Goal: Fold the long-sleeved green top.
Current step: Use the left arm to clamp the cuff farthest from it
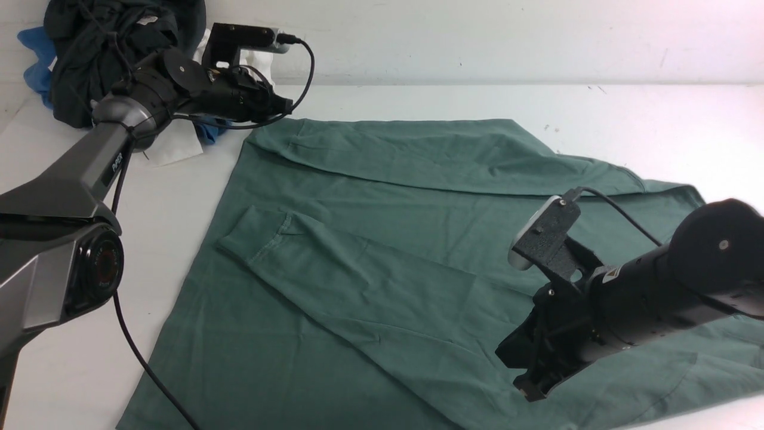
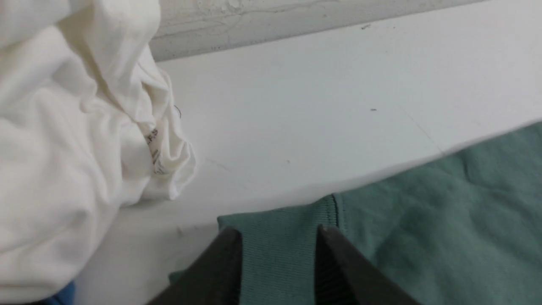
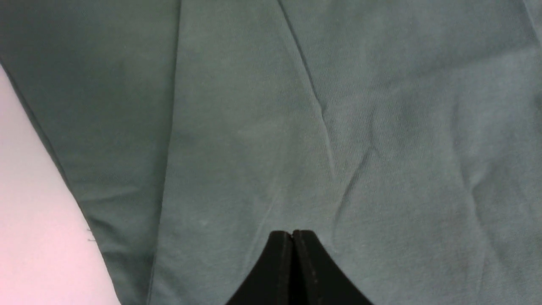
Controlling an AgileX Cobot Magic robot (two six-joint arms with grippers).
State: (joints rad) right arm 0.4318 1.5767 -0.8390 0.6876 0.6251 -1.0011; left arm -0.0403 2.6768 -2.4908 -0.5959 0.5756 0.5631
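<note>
The green long-sleeved top [image 1: 370, 239] lies spread flat on the white table, with one sleeve [image 1: 334, 269] folded diagonally across its body and the other [image 1: 418, 149] laid along its far edge. My left gripper [image 1: 285, 108] is at the top's far left corner. In the left wrist view its jaws [image 2: 279, 231] stand apart on either side of the ribbed green cuff [image 2: 279, 254], which lies flat. My right gripper [image 1: 530, 391] hovers over the top's near right part. In the right wrist view its jaws [image 3: 292, 232] are pressed together with nothing between them, above the green cloth [image 3: 381, 127].
A black garment [image 1: 101, 48] is heaped at the far left corner, with a blue one [image 1: 36, 54] behind it. A crumpled white garment [image 2: 63, 148] lies right beside the left gripper. The wall runs along the table's [image 1: 537, 101] back edge.
</note>
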